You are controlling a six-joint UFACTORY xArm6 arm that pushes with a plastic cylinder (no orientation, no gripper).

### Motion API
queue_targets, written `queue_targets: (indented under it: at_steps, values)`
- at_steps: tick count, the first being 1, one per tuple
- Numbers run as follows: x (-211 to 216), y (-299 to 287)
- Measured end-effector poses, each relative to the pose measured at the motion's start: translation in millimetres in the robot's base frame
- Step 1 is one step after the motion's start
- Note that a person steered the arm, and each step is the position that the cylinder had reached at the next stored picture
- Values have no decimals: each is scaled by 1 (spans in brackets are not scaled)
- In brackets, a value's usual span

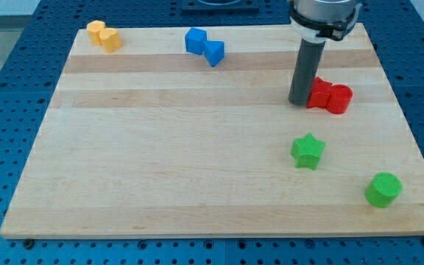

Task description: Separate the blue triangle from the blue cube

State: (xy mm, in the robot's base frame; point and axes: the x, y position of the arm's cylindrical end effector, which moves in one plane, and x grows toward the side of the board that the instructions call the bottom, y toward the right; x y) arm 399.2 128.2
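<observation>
— What are we seeing, starting at the view's left?

— We are looking at a pale wooden board (197,169) lying on a blue perforated table (20,44). At the board's top left corner two small orange-yellow blocks (103,35) are sitting pressed together; their exact shapes are hard for us to make out.

— And moving right?

— Along the top edge, left of centre, the blue cube (195,40) is sitting with the blue triangle (214,52) right against its right side and a little lower — the two are touching, so they are not separated.

— Where is our rod?

— The dark rod is coming down right of centre, and my tip (299,101) is resting on the board just at the left side of a pair of red blocks (330,96), which are touching each other. One looks like a cylinder; the other is partly hidden behind the rod. We are well apart from the blue pair, which is lying up and to the left of the tip.

— Is the tool holding anything?

— It is a bare rod with no jaws, so it is grasping nothing; whether it is actually pressing on the red block, we cannot tell.

— Anything further right?

— Below the tip a green star-shaped block (308,151) is lying alone, and near the bottom right corner a green cylinder (383,189) is standing apart from it.
</observation>
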Motion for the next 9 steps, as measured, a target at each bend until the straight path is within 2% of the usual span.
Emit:
queue_targets:
  at_steps: [2, 5, 7, 9]
  values:
    - [-3, -82]
    - [-70, -183]
    - [-110, -189]
    - [-116, -140]
